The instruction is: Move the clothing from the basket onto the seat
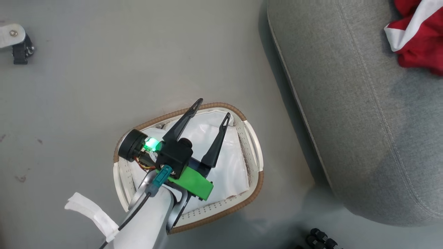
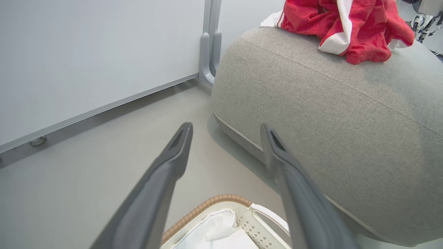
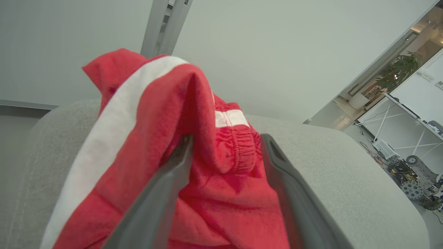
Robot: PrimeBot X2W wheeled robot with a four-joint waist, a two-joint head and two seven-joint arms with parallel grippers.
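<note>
The red clothing (image 1: 418, 41) with white trim lies bunched on the grey seat (image 1: 363, 121) at the upper right. The basket (image 1: 256, 186) stands on the floor to the left of the seat, showing just its white liner (image 1: 228, 166). My left gripper (image 1: 213, 107) hovers open over the basket's far end, nothing between its fingers. In the left wrist view that gripper (image 2: 227, 127) points past the basket rim (image 2: 221, 200) toward the seat (image 2: 328, 114) and the clothing (image 2: 346, 27). My right gripper (image 3: 227, 137) is open, its fingers spread on either side of a fold of the clothing (image 3: 145, 138) resting on the seat (image 3: 346, 173).
A white bracket with a black fitting (image 1: 19, 43) sits on the floor at the far left. Black wheels (image 1: 322, 238) show at the bottom edge. A white wall panel with a metal post (image 2: 207, 41) stands behind the seat. Desks and equipment (image 3: 415, 173) are beyond.
</note>
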